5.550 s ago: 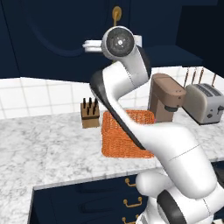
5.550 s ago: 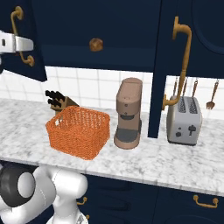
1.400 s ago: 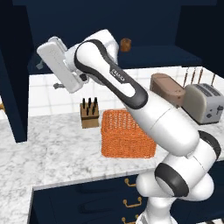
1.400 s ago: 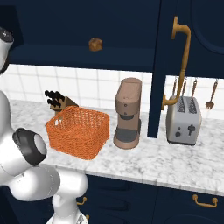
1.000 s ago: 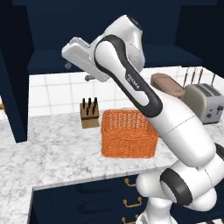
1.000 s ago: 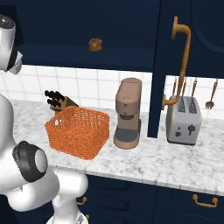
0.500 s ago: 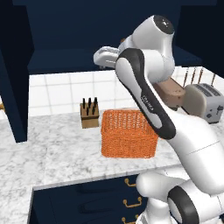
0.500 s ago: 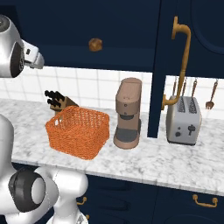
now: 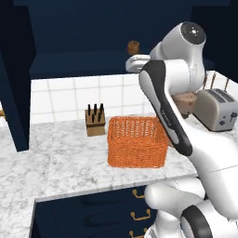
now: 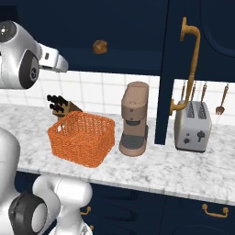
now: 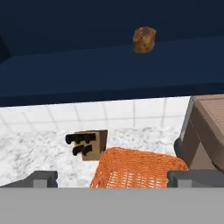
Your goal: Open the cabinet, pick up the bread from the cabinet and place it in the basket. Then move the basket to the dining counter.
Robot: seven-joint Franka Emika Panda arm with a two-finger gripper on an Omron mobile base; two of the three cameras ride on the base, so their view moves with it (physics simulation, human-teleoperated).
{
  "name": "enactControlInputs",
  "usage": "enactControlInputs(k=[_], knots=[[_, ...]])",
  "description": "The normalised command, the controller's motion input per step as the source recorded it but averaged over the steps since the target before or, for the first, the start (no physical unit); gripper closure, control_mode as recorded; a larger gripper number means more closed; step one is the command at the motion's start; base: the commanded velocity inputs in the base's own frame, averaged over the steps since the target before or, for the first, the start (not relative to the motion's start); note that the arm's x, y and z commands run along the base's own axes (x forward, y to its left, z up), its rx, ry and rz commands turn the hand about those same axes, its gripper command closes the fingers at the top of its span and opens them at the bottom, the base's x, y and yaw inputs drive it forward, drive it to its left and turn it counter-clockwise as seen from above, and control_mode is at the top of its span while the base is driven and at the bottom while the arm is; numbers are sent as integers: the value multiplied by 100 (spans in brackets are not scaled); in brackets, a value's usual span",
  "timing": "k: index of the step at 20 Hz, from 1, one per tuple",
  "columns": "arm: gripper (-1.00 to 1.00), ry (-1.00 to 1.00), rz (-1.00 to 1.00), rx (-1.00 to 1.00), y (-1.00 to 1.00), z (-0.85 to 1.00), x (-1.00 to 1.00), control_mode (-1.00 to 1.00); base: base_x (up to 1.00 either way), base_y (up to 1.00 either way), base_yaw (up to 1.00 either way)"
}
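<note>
With the cabinet [image 9: 18,83] opened and the gripper [image 11: 111,178] spread empty, the bread [image 11: 144,39] is seen on the shelf above the basket [image 9: 137,148]; a misjudged reach could push it deeper.

Even, bright rendered light, sharp throughout; cabinet [image 9: 107,42] interior dark, soft shadows under basket [image 9: 137,148]
</note>
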Motion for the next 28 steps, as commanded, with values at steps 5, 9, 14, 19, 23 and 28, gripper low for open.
enactControlInputs(k=[5, 9, 14, 19, 23, 28], knots=[[-100, -15, -17, 0, -55, 16, 65, -100, 0, 0, 0], [-100, 0, -12, 0, -35, 39, 89, -100, 0, 0, 0], [-100, 9, 2, 0, -6, 41, 73, -100, 0, 0, 0], [-100, 6, 9, 0, -19, 6, 74, -100, 0, 0, 0], [-100, -3, 7, 0, 0, -33, 72, -100, 0, 0, 0], [-100, -1, 2, 0, 0, -8, 55, -100, 0, 0, 0]])
